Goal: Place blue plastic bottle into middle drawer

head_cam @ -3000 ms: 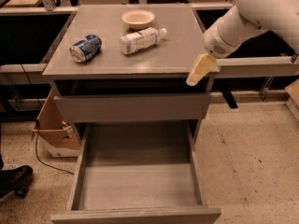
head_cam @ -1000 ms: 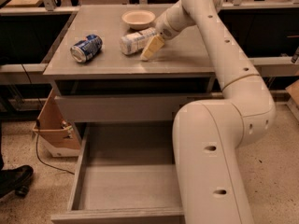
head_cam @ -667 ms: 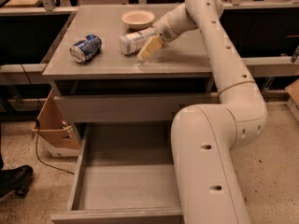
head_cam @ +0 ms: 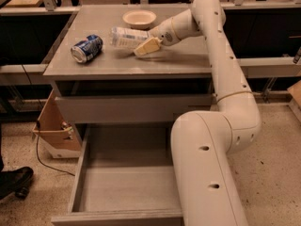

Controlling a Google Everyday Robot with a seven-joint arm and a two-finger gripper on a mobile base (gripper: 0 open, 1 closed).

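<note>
The blue plastic bottle (head_cam: 126, 36) lies on its side on the grey cabinet top (head_cam: 188, 60), in front of the bowl. My gripper (head_cam: 146, 46) is at the bottle's right end, reaching in from the right, closing on it with one cream finger (head_cam: 145, 48) across its near side. The bottle is not lifted yet. The middle drawer (head_cam: 117, 192) is pulled open below and is empty. My arm's thick lower link (head_cam: 207, 173) hides its right part.
A dented blue can (head_cam: 86, 48) lies on the top, left of the bottle. A cream bowl (head_cam: 139, 19) stands behind it. The upper drawer (head_cam: 131, 108) is shut. A cardboard box (head_cam: 51, 126) and a black shoe (head_cam: 14, 180) are on the floor at left.
My gripper came from off the cabinet's right edge to the bottle. Over the last second the bottle shifted a little left.
</note>
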